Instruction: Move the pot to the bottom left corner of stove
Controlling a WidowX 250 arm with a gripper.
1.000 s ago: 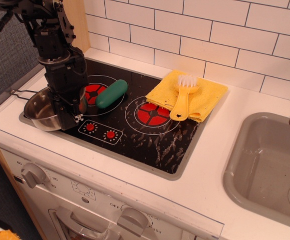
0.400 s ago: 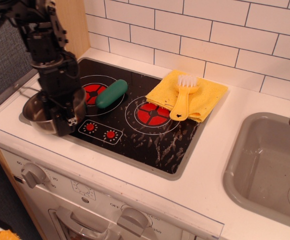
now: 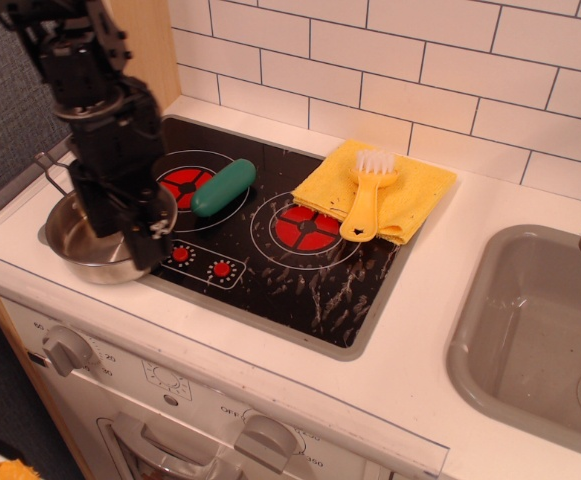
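Arm: black, enters from the upper left of the frame and reaches down toward the left middle.
Wrist: pointed downward, tilted slightly toward the lower right.
Gripper (image 3: 135, 235): at the left middle of the frame; whether its jaws are parted is not discernible.

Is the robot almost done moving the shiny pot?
Nearly. The small shiny steel pot is already at the bottom left corner of the glossy black stove, its rim overhanging the grey edge. The black end effector is at the pot's right rim; its grip is hidden. Left: move the gripper away from the pot.
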